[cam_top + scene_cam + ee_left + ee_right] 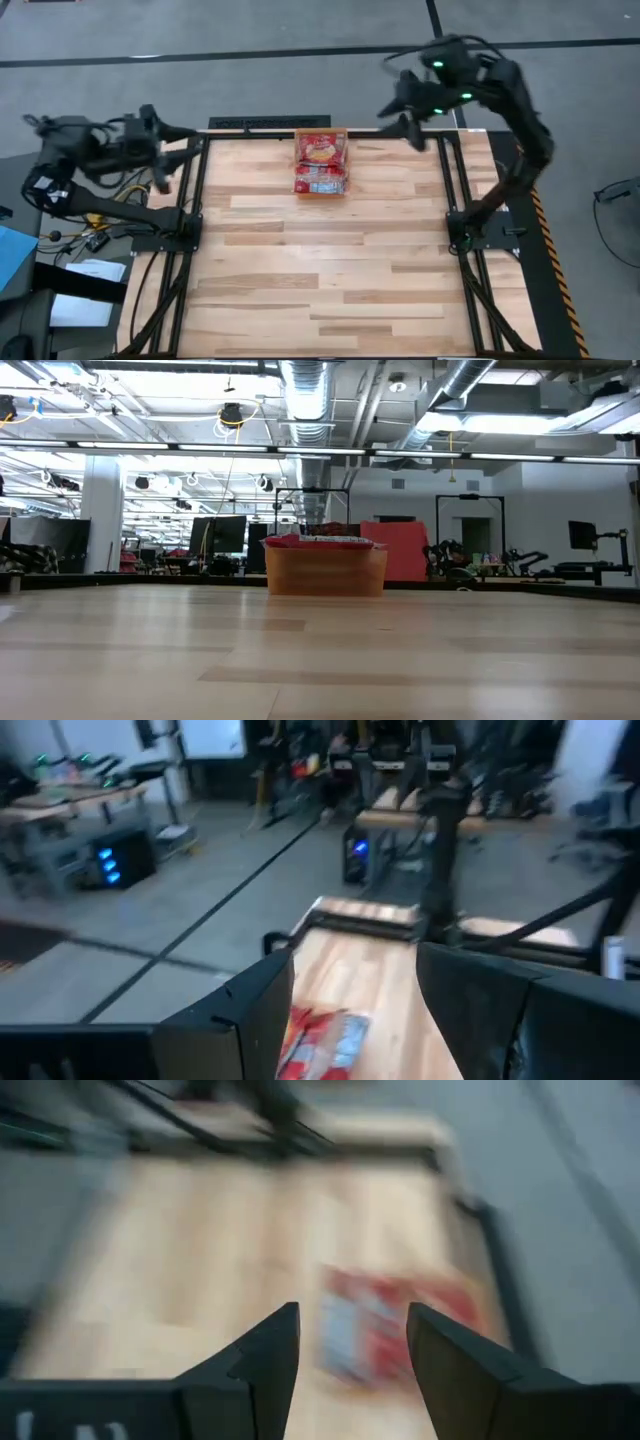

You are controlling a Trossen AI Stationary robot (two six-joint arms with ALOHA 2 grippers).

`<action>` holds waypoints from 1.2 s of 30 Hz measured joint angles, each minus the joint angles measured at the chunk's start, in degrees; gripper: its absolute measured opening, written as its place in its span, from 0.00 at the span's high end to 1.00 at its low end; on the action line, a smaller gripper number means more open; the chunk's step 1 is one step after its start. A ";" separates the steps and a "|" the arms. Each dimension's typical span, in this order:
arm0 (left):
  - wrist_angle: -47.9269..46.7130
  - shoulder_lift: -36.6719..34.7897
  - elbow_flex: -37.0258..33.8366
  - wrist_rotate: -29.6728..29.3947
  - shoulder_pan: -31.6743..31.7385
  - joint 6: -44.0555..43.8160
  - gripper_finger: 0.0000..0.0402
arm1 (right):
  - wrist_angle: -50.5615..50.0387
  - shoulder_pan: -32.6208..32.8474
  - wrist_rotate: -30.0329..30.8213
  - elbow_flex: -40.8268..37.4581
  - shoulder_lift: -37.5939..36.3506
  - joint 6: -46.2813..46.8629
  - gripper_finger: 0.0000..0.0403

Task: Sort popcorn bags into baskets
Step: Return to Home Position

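Observation:
The popcorn bags [320,152] are red packets with a cream picture, lying stacked inside the orange basket [347,165] at the table's far middle. In the low view the basket's wall [325,575] stands on the table and the bags' edges [325,541] show above its rim. My left gripper [178,152] moves part open off the table's far left corner; its wrist view shows the bags [322,1038] beyond the gap between its fingers. My right gripper [408,122] moves fast, part open, high by the far edge, between the basket and the far right corner, and the bags [385,1330] appear blurred in its wrist view.
Black frame rails [195,190] run along the table's left and right edges [455,190] and a bar along the far edge. Light wood tabletop [320,270] stretches bare from the basket to the near edge. Cables and papers [85,280] lie left of the table.

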 joint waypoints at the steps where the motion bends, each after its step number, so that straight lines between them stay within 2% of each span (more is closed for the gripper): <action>1: 0.37 -2.02 -1.01 0.81 -0.04 -0.07 0.49 | 1.20 -0.76 -6.22 -1.84 -2.19 -0.39 0.49; 3: 1.72 -6.66 -3.85 2.26 0.00 -1.31 0.49 | 4.01 -1.53 -15.29 -6.97 -7.08 -0.35 0.49; 4: 2.46 -9.42 -5.79 2.88 0.00 -2.49 0.49 | 5.54 -1.56 -16.60 -10.15 -10.02 0.54 0.49; 8: 7.93 -22.13 -16.79 4.04 -0.01 -7.74 0.49 | 18.74 -1.41 -13.93 -28.22 -23.39 6.62 0.48; 14: 15.90 -39.08 -36.14 4.20 0.00 -15.09 0.49 | 50.50 -1.37 -13.65 -63.50 -47.03 22.63 0.47; 16: 18.73 -39.66 -41.56 2.68 0.00 -17.80 0.49 | 58.91 -1.25 -12.06 -74.59 -54.86 29.31 0.47; 19: 19.26 -37.79 -45.03 3.06 -0.04 -19.73 0.49 | 66.40 0.12 -7.16 -88.47 -66.11 38.05 0.47; 23: 25.39 -35.12 -51.78 6.26 -0.04 -21.92 0.49 | 75.37 4.29 -0.45 -102.59 -78.63 44.80 0.48; 26: 35.53 -35.13 -56.29 9.25 -0.06 -22.62 0.49 | 83.25 8.53 4.28 -111.02 -85.30 46.18 0.48; 30: 40.95 -34.99 -63.18 10.31 -0.01 -23.58 0.49 | 88.40 14.89 8.89 -119.91 -90.16 44.68 0.49; 36: 42.81 -35.07 -70.43 8.88 0.00 -26.48 0.49 | 95.14 23.42 17.52 -127.93 -89.37 42.18 0.48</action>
